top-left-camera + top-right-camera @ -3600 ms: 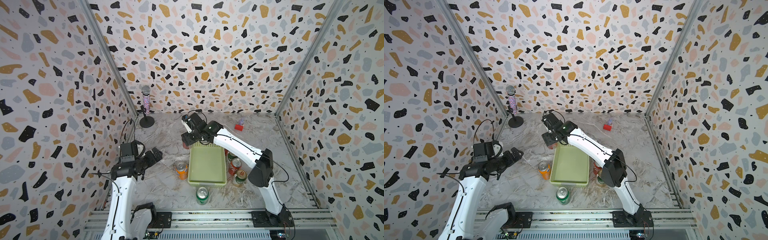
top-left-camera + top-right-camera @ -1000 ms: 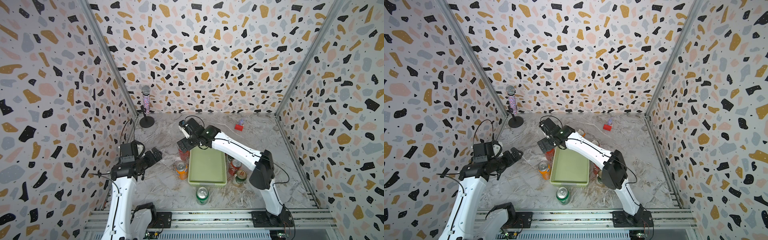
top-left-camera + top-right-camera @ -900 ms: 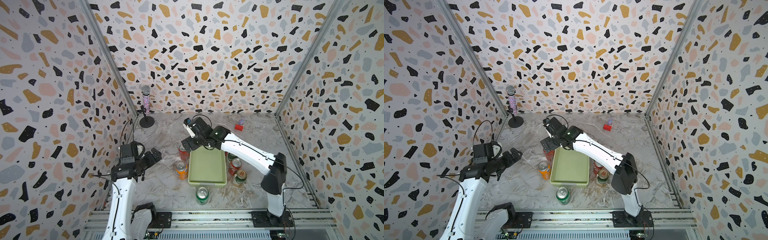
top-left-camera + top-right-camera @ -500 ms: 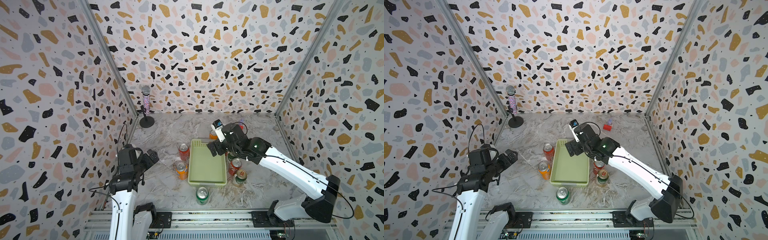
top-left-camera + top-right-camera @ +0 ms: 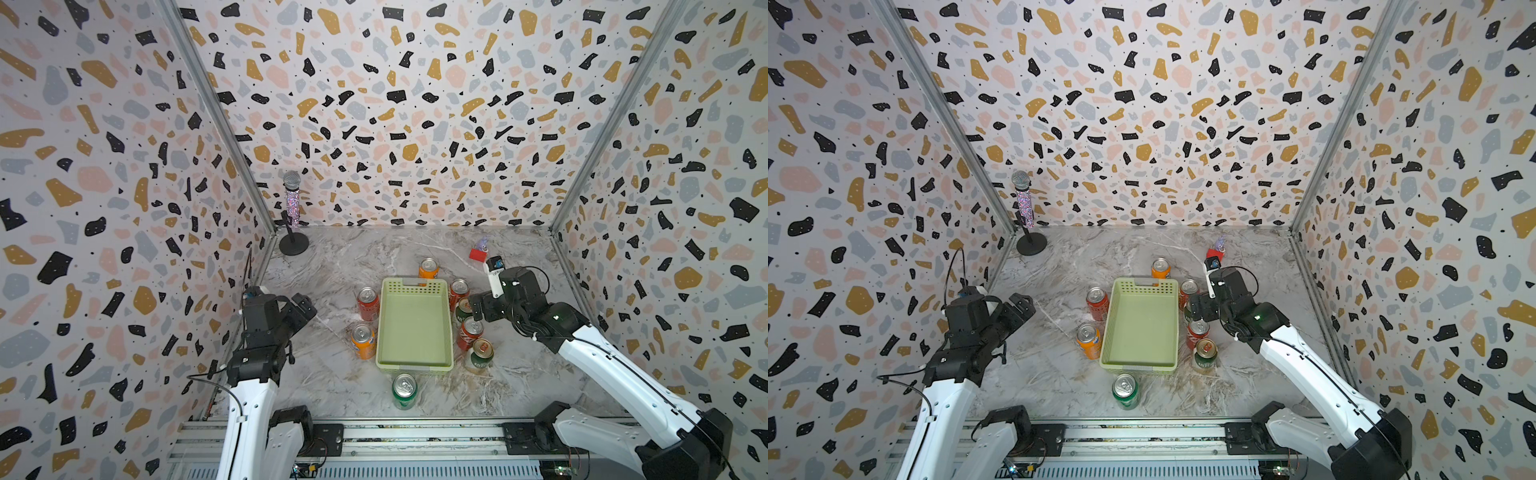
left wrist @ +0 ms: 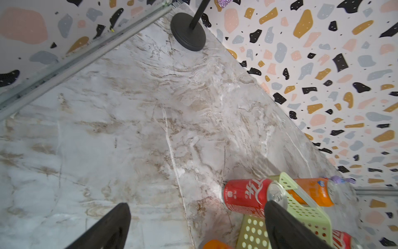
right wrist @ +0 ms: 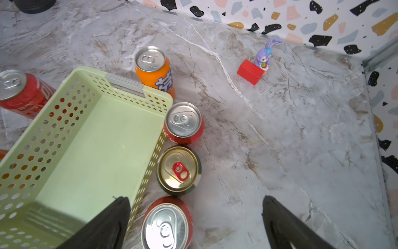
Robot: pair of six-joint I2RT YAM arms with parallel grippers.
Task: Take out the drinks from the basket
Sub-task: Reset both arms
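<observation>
Our right gripper (image 7: 195, 199) hangs with its fingers spread wide and nothing between them. Our left gripper (image 6: 197, 204) is likewise apart and empty, since we judge there is nothing more to lift. Right under the right gripper a red can (image 7: 167, 224) and a gold-topped can (image 7: 177, 169) stand upright, just beside the outer wall of the basket (image 7: 103, 140). The basket lies bare inward of that gripper. All eight drinks (image 5: 404, 390) ring it on the marble table (image 5: 332, 374), so we reckon the unloading is done.

Cans (image 5: 368, 297) all round basket (image 5: 413, 328); R side prob. 4.
</observation>
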